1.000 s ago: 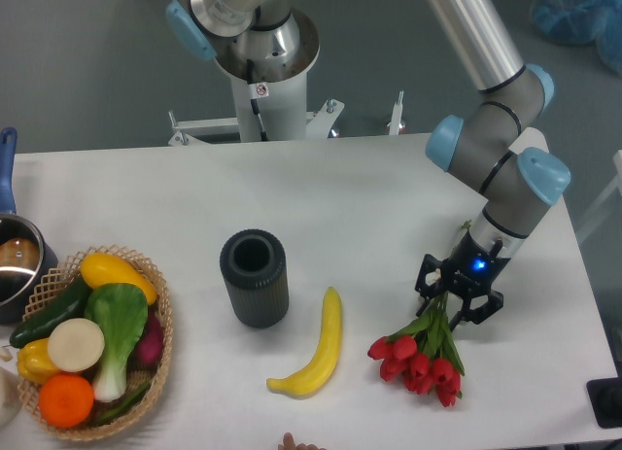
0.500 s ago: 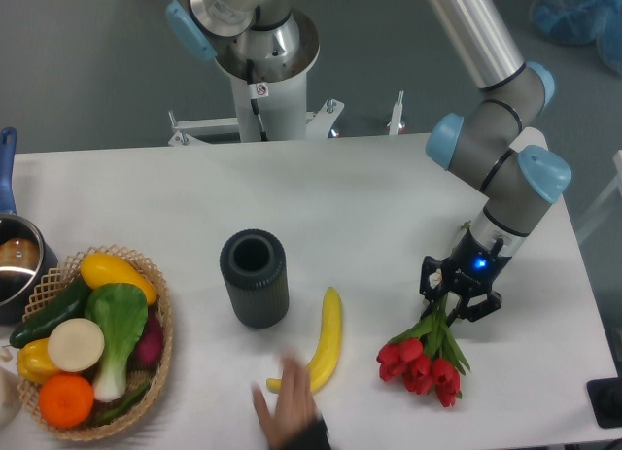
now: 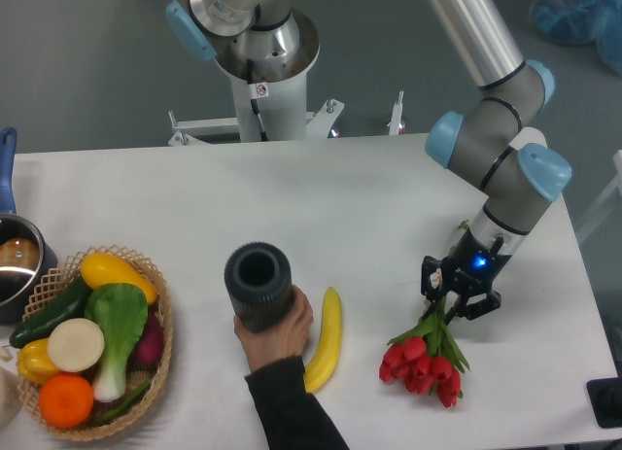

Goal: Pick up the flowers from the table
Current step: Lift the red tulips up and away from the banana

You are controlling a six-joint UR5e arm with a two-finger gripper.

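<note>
The flowers are a small bunch of red tulips with green stems, at the right front of the white table. The red heads point toward the front edge. The stems run up into my gripper, which is shut on them. The blooms rest on the tabletop, with a faint shadow under them. The stem tops are hidden by the fingers.
A person's hand grips a dark ribbed cylinder at the table's middle. A yellow banana lies beside it. A wicker basket of vegetables stands front left, with a pot at the left edge.
A hand has come in from the front edge and taken hold of the dark cylinder, tilting it. The flowers and my gripper have barely moved.
</note>
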